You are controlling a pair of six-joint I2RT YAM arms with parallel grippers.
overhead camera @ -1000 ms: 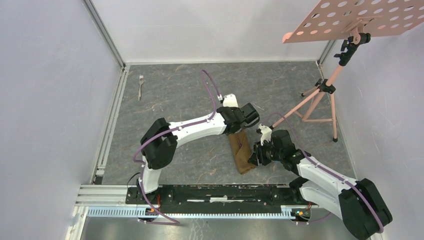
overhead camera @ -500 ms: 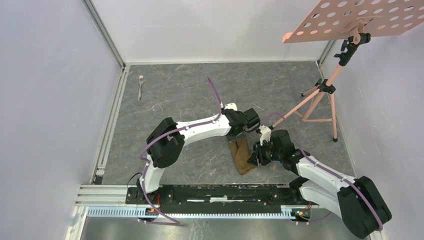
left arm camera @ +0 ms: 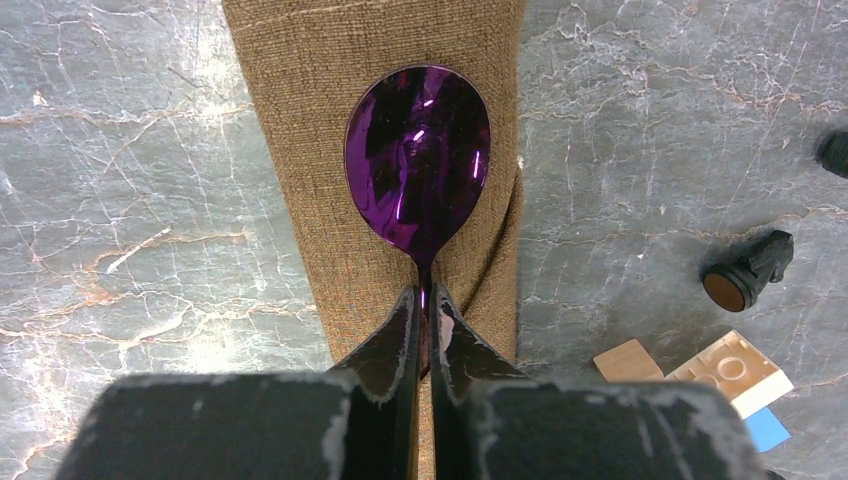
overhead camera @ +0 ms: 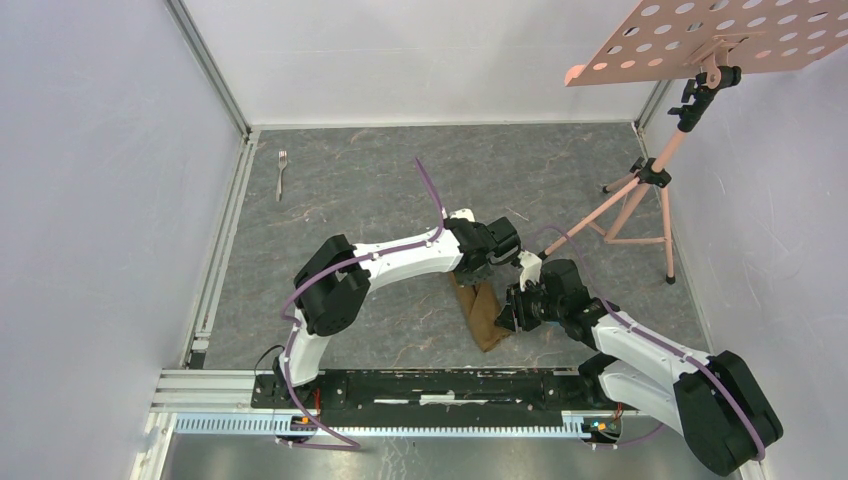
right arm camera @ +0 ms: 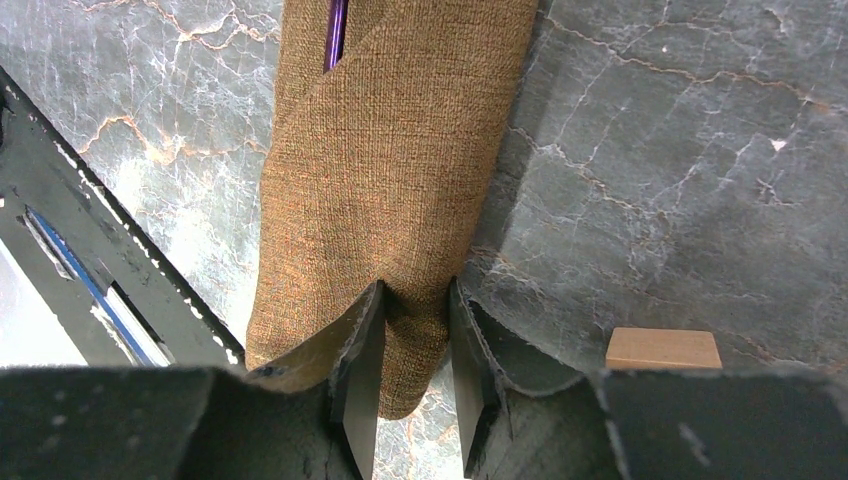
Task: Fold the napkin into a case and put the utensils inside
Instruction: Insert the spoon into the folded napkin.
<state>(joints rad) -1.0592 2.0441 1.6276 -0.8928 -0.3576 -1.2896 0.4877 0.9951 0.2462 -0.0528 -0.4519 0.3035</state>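
The napkin (overhead camera: 483, 315) lies folded as a long narrow brown case (left arm camera: 300, 150) in the middle of the table. My left gripper (left arm camera: 425, 295) is shut on the thin handle of the spoon. Its purple bowl (left arm camera: 418, 160) lies over the cloth, pointing away from me. A purple sliver of the spoon (right arm camera: 335, 35) shows in the slit of the fold. My right gripper (right arm camera: 415, 290) straddles the case's near end (right arm camera: 400, 200), jaws pressed on bunched cloth. The silver fork (overhead camera: 282, 172) lies alone at the far left.
A pink tripod stand (overhead camera: 640, 200) with a perforated board (overhead camera: 720, 35) stands at the right. Small wooden (left arm camera: 630, 360) and white-blue blocks (left arm camera: 745, 370) lie beside the case, with another wooden block (right arm camera: 663, 348) near my right gripper. White walls close in the table.
My left arm has swung nearer and lower, bringing the spoon over the far end of the case. The right jaws have narrowed a little on the cloth.
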